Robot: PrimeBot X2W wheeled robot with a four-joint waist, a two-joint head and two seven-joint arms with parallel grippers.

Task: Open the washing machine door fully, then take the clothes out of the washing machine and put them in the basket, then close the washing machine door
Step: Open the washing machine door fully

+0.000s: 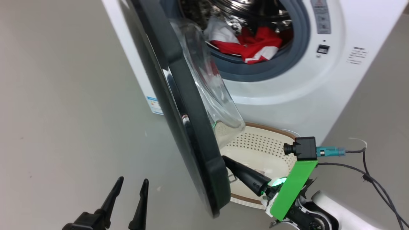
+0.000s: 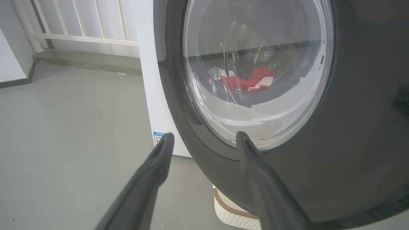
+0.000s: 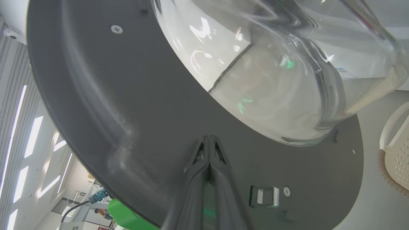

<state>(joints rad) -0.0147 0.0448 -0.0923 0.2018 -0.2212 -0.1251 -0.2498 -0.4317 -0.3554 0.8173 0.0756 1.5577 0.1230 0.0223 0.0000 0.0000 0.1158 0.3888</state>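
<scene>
Black glossy rim of the washing machine door (image 1: 179,105) cuts across the head view. The door stands part-way open and edge-on, and it hides the left half of the basket (image 1: 262,143) on the floor in front of the washing machine (image 1: 287,95). The top of the drum is cut off by the frame. In the drum's mouth the clothes (image 1: 255,44) lie red and white on the grey-blue ring.

The right gripper (image 1: 225,158) reaches over the basket to the door's inner side, and its tip is partly lost behind the rim. The right wrist view shows what the head view cannot: the right gripper (image 3: 209,137) has its fingers pressed together with nothing between them. They point at the door (image 3: 111,111) just below the bulging glass bowl (image 3: 271,80), near a small latch (image 3: 264,196). Whether the tips touch the surface is hard to tell. A slice of the basket (image 3: 396,153) shows at that view's right edge.

The left gripper (image 1: 133,179) hangs low on the door's outer side, its fingers apart and empty. From the left wrist, the left gripper (image 2: 204,135) faces the door (image 2: 351,127) from outside. The clothes (image 2: 249,83) show there blurred through the glass. One corner of the basket (image 2: 230,207) peeps out beneath the rim, and a blue label (image 2: 157,136) sits low on the machine's front.
</scene>
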